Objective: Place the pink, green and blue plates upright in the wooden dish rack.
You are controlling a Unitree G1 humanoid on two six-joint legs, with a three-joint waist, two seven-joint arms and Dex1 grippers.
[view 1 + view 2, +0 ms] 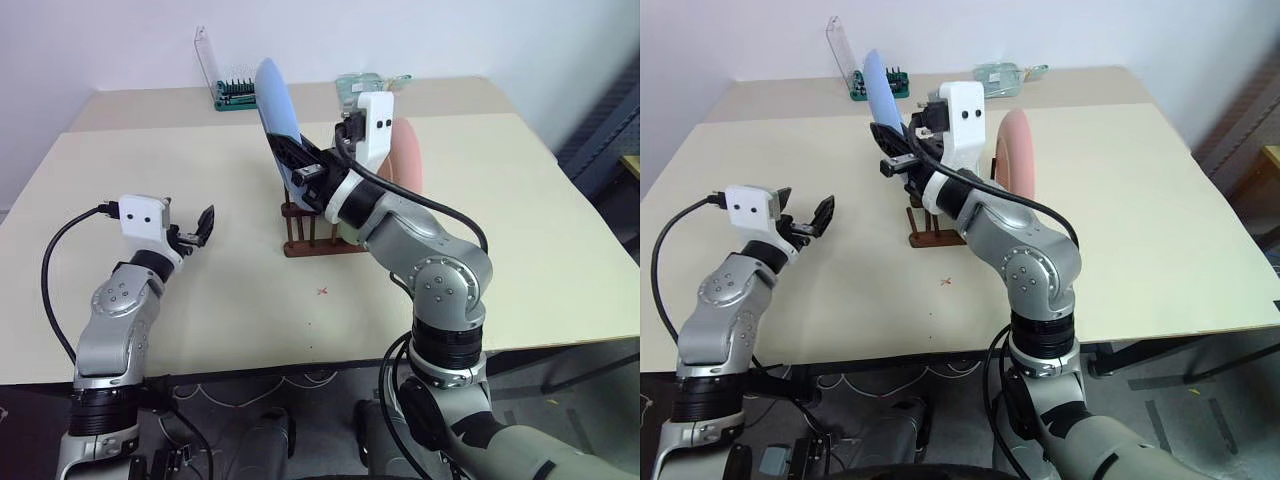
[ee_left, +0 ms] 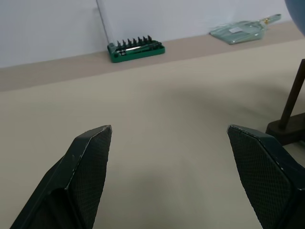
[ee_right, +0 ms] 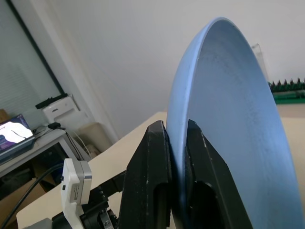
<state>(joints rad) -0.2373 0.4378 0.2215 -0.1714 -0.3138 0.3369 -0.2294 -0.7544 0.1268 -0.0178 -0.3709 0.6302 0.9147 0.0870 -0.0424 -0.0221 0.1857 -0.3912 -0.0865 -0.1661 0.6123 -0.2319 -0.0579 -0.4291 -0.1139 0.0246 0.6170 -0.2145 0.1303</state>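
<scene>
Two black fingers of the right claw (image 3: 177,143) pinch the rim of the blue plate (image 1: 276,98), holding it on edge just above the left end of the wooden dish rack (image 1: 312,235). The pink plate (image 1: 1016,150) stands upright in the rack, behind the right arm; a green plate cannot be made out. The left claw (image 2: 169,138) is spread wide and empty, hovering over the tabletop (image 1: 220,300) well left of the rack. Beyond the rack sits a green tool case (image 2: 136,49).
</scene>
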